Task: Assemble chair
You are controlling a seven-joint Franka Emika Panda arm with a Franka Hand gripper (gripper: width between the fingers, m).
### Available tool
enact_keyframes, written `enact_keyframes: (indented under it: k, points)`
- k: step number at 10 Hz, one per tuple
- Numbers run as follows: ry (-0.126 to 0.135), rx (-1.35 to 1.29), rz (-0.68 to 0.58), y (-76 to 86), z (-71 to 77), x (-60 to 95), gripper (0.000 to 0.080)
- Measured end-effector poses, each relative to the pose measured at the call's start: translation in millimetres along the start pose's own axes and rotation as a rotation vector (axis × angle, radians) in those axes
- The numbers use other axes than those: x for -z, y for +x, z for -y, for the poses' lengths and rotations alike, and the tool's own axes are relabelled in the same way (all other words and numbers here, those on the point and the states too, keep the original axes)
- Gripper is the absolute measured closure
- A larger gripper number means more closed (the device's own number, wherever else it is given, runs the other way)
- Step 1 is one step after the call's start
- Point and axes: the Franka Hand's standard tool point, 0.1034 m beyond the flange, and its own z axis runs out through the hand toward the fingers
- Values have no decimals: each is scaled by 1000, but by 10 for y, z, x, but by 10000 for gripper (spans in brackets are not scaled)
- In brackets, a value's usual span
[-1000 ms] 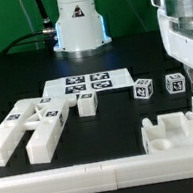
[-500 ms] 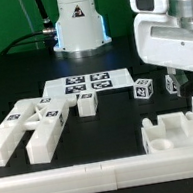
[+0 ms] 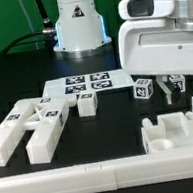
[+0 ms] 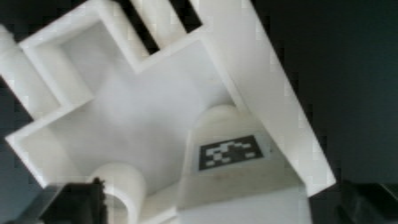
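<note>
The chair is in loose white tagged parts on the black table. Long blocks (image 3: 29,130) lie at the exterior view's left, with a small block (image 3: 87,104) beside them. A small cube (image 3: 144,88) sits right of centre; a second cube (image 3: 177,84) is partly hidden behind my fingers. A chunky framed part (image 3: 174,130) lies at the front right. My gripper (image 3: 183,93) hangs open just above that part, the part's tagged upright block between its fingers. In the wrist view the same part (image 4: 178,110) with its tag (image 4: 228,152) fills the picture, and my gripper (image 4: 217,205) shows dark fingertips (image 4: 71,200) either side.
The marker board (image 3: 83,84) lies flat at the table's middle back. A long plain white rail (image 3: 97,175) runs along the front edge. The robot base (image 3: 78,26) stands behind the marker board.
My arm has swung in from the exterior view's right edge toward the left, now covering more of the view above the framed part. The jaws stay open. No part has moved.
</note>
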Motion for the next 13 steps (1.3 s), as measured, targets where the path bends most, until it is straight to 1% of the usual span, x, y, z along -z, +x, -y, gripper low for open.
enact_keyframes:
  k: [2,3,4,5,6,8,9,13]
  points:
    - [-10,79,-7,-2,26,14,150]
    - [-10,85,-7,2,16,12,239]
    - [-10,84,-7,2,15,11,373]
    - [-10,74,-7,2,16,12,373]
    - [-10,62,-7,2,15,11,512]
    - [-9,29,-6,0,17,10,511]
    - [0,-65,-8,4,22,6,511]
    - [54,-511,-23,28,52,1,511]
